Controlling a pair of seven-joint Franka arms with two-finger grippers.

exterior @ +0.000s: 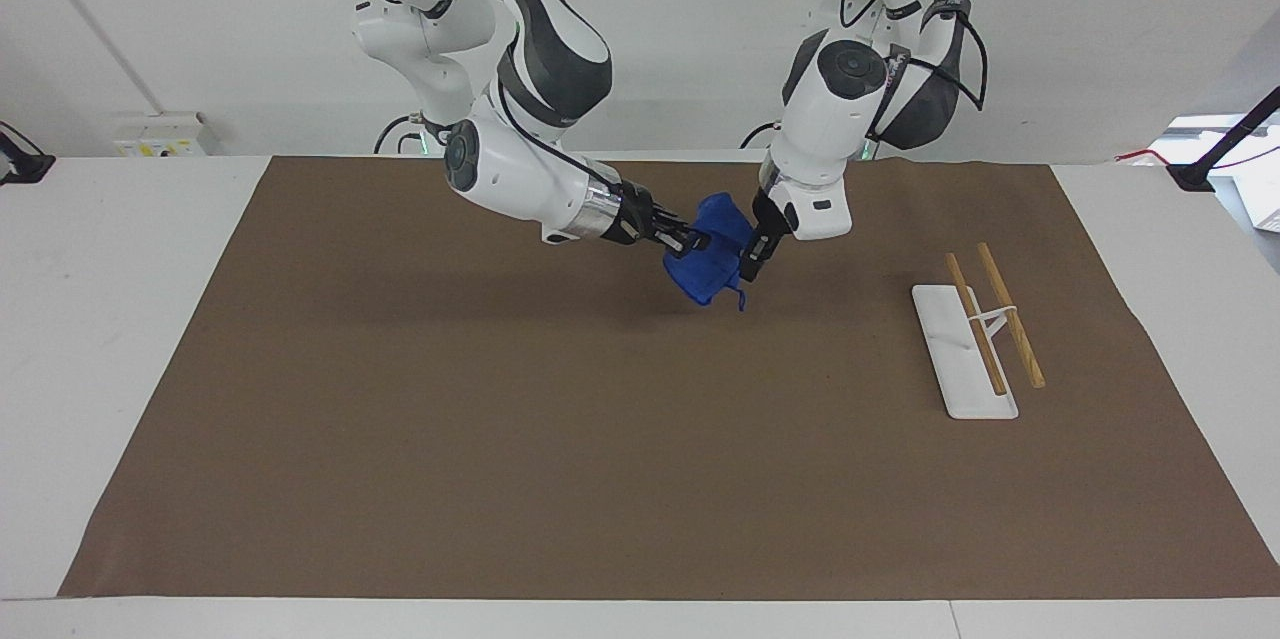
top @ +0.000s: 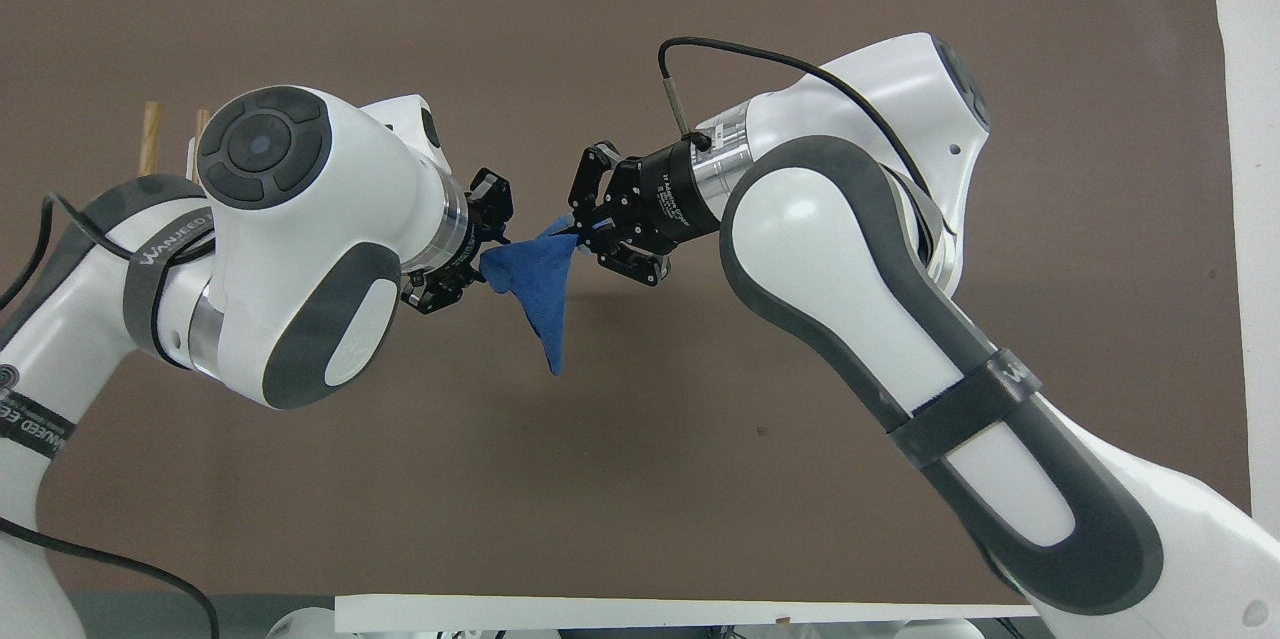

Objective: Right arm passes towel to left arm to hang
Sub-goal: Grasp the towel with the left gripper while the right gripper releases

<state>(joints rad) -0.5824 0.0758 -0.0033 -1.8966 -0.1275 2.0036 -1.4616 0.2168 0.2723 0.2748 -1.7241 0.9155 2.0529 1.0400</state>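
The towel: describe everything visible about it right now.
The towel is a small royal-blue soft cloth, bunched and folded, hanging in the air over the brown mat, touching neither it nor the table. A thin tab dangles from its lowest corner. The right gripper is shut on one upper end. The left gripper meets the other end, with cloth between its fingers in the overhead view; whether it has fully clamped is unclear. A pointed fold droops downward between the two grippers.

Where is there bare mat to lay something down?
Bare brown mat spans the half farther from the robots and the right arm's end. Crowded: mid-table, where both grippers meet at the towel, and the rack toward the left arm's end.
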